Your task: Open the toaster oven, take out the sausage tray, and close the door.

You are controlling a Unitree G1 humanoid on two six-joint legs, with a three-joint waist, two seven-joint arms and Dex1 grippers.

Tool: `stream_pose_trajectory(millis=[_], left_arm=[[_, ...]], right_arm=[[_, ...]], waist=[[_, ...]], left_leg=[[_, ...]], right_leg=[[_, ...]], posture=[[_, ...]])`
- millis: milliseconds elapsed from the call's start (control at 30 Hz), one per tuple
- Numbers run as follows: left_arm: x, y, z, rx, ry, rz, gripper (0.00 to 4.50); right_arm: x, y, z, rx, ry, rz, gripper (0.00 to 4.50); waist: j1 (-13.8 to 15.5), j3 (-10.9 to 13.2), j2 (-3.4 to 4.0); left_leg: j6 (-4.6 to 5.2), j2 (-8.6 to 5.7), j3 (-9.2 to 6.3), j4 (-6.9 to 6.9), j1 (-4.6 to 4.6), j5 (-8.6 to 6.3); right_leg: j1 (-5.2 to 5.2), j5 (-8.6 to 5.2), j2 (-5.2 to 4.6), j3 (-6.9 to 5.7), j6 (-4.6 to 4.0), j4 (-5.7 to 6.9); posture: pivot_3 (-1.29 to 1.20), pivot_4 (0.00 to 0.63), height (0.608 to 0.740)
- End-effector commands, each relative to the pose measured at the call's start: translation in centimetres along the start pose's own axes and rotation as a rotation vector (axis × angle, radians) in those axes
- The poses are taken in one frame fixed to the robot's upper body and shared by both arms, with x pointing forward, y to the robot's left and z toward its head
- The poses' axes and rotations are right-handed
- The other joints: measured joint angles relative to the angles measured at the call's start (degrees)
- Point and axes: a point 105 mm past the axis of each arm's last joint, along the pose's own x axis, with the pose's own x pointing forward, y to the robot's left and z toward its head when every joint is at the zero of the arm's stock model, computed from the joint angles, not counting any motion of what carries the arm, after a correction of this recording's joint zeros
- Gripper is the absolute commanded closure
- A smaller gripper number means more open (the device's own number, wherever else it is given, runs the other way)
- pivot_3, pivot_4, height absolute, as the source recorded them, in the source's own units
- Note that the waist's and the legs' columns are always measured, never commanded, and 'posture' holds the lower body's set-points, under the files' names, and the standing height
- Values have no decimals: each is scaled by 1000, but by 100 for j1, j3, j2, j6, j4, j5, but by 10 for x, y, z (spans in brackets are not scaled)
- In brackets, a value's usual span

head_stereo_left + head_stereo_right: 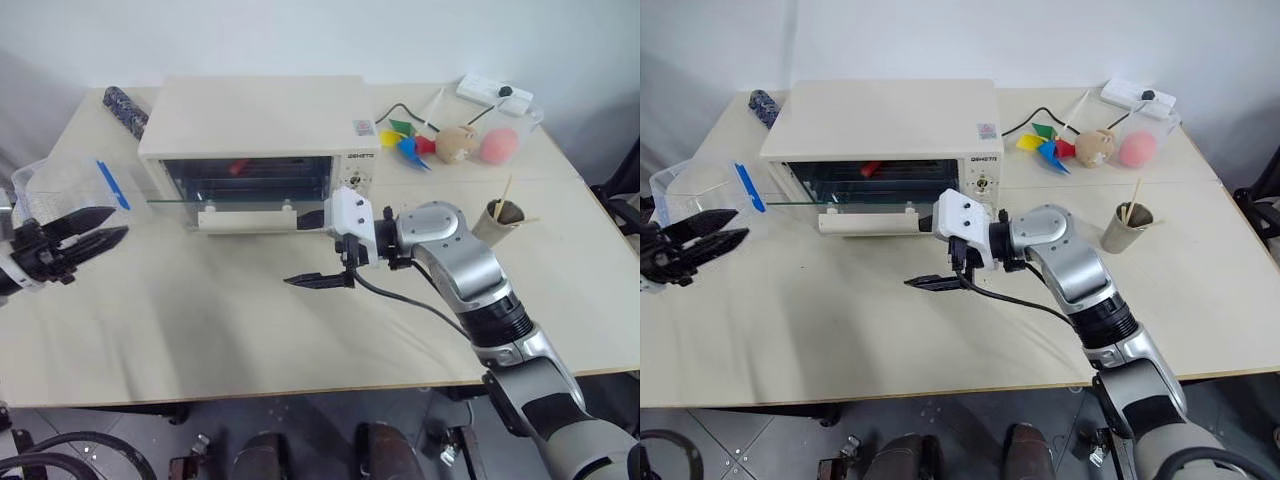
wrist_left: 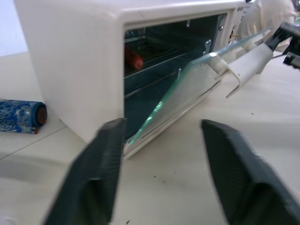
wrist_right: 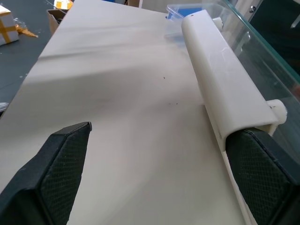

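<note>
The right gripper [image 1: 318, 281], jaws apart and empty, sits centre frame just below the right end of the door [image 1: 250, 195] handle, forearm reaching in from lower right, fingers pointing left along the handle's long axis. The oven [image 1: 885, 125] stands upper centre, door lowered only partway; the sausage inside appears as a red shape, though indistinct. The left gripper [image 1: 75, 240], fingers apart and empty, waits at the left edge, farther off.
</note>
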Motion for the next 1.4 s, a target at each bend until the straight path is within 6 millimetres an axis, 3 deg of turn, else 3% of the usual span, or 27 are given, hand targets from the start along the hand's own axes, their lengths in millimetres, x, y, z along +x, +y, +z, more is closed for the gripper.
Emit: stream_pose_trajectory(millis=[33,167,467,633,933,1000,1167,1300,1400], left_arm=[[1,1,23,41,-63,-58,3385],[19,0,22,31,-73,-131,4455],[67,-1,-14,-10,53,-225,4455],[82,-3,-22,-22,73,-261,4455],[91,-7,-26,-32,87,-310,4455],[92,-8,-28,-32,96,-319,4455],[90,-17,-41,-47,165,-376,4455],[81,-26,-64,-59,281,-415,4455],[79,-30,-73,-52,330,-428,4455]], right_arm=[[5,6,13,-47,-30,17,0],[8,10,13,-45,-37,14,0],[6,13,12,-22,-38,-53,0],[-1,13,6,25,0,-118,0],[-44,30,-38,142,230,-222,0],[-50,36,-40,161,255,-214,0],[-93,59,-41,267,309,-175,0],[-123,44,-38,261,335,-276,0],[-127,30,-33,226,319,-331,0]], waist=[[1,0,0],[1,0,-1],[-13,-1,-4],[5,-1,-6],[102,-1,-12],[125,-1,-12],[161,2,-21],[162,3,-23],[138,3,-23]], left_leg=[[0,-1,1,1,0,0],[0,-1,1,2,1,0],[0,-2,3,2,-1,0],[0,-2,3,3,-6,0],[1,-3,2,15,-13,0],[1,-3,3,16,-14,-1],[3,-3,3,19,-20,-1],[8,-6,6,27,-19,-4],[7,-1,10,27,-15,-3]], right_leg=[[0,0,-1,0,0,0],[-1,0,-1,0,0,5],[-6,0,0,-1,0,8],[-10,0,0,-1,0,8],[-8,1,-2,-1,1,7],[-9,1,-2,-1,1,7],[-10,1,-2,-1,1,5],[-5,1,-5,0,2,0],[-6,1,-3,0,1,3]], posture=[[0,150,740],[0,150,740],[0,150,740],[0,150,740],[0,150,740],[0,150,740],[0,150,740],[0,150,740],[0,150,740]])
